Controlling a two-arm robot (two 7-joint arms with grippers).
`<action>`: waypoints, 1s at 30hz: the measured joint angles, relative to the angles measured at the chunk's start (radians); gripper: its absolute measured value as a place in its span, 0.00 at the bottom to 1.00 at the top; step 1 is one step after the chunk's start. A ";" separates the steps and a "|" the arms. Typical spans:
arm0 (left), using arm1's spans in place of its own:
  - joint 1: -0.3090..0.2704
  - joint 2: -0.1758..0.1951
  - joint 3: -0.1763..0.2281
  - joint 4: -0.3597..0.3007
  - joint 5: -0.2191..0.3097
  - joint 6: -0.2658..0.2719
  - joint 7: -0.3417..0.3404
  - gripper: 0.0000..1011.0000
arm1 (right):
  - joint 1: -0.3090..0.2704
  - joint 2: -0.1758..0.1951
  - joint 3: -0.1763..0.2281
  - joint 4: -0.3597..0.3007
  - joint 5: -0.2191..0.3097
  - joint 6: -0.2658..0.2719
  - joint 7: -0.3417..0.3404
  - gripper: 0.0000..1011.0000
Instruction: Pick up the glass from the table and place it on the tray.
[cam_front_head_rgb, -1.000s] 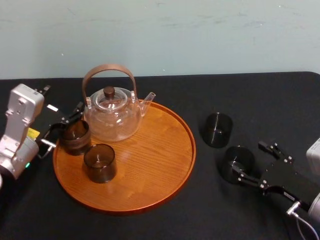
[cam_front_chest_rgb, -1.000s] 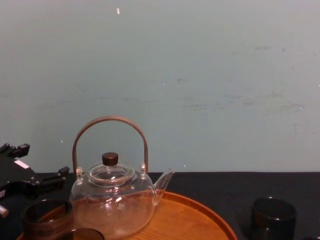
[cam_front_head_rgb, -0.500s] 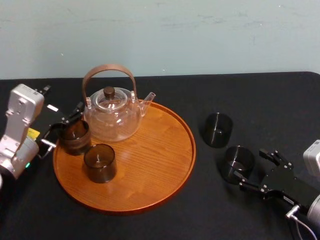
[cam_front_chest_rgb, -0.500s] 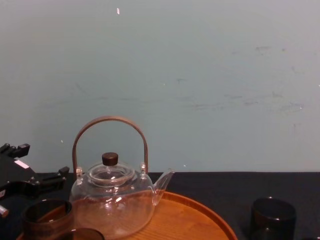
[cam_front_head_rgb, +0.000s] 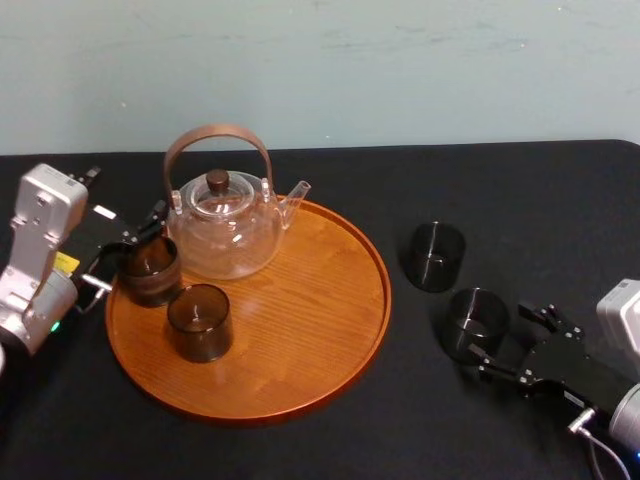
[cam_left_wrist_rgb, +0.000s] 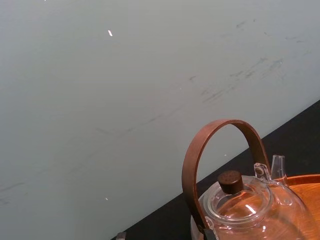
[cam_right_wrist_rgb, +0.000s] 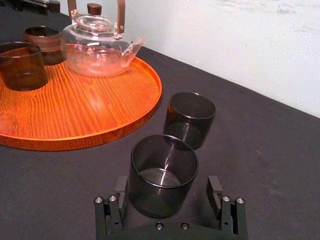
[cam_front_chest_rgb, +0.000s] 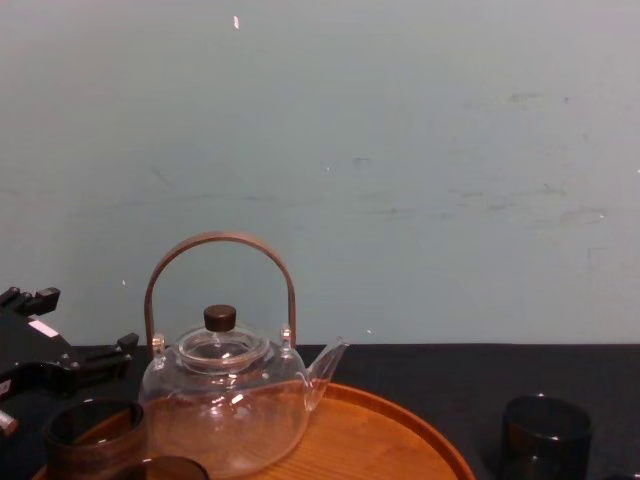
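a: how far along is this one?
b: early. my right gripper (cam_right_wrist_rgb: 168, 189) is low on the table (cam_front_head_rgb: 520, 190), fingers apart either side of a dark glass (cam_right_wrist_rgb: 163, 172), not clamped. the glass stands on the table between the tray (cam_front_head_rgb: 330, 330) and the table's right edge. grip, lift and carry not yet done.
a: what's on the tray?
b: a front glass (cam_front_head_rgb: 200, 322) and a rear glass (cam_front_head_rgb: 150, 270) near its left rim, and a glass teapot (cam_front_head_rgb: 222, 228) at the back rim. a spare glass (cam_front_head_rgb: 437, 257) stands just behind mine. my left gripper (cam_front_head_rgb: 125, 252) is at the tray's left rim, fingers apart.
a: surface, room?
b: matt black top, plain pale blue-green wall (cam_front_head_rgb: 400, 70), lightly scuffed.
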 joint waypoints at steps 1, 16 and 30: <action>0.000 0.000 0.000 0.000 0.000 0.000 0.000 0.99 | 0.003 -0.003 0.000 0.004 -0.001 0.002 0.002 0.99; 0.000 0.000 0.000 0.000 0.000 0.000 0.000 0.99 | 0.083 -0.066 -0.014 0.094 -0.027 0.018 0.070 0.99; 0.000 0.000 0.000 0.000 0.000 0.000 0.000 0.99 | 0.130 -0.104 -0.026 0.144 -0.049 0.023 0.093 0.99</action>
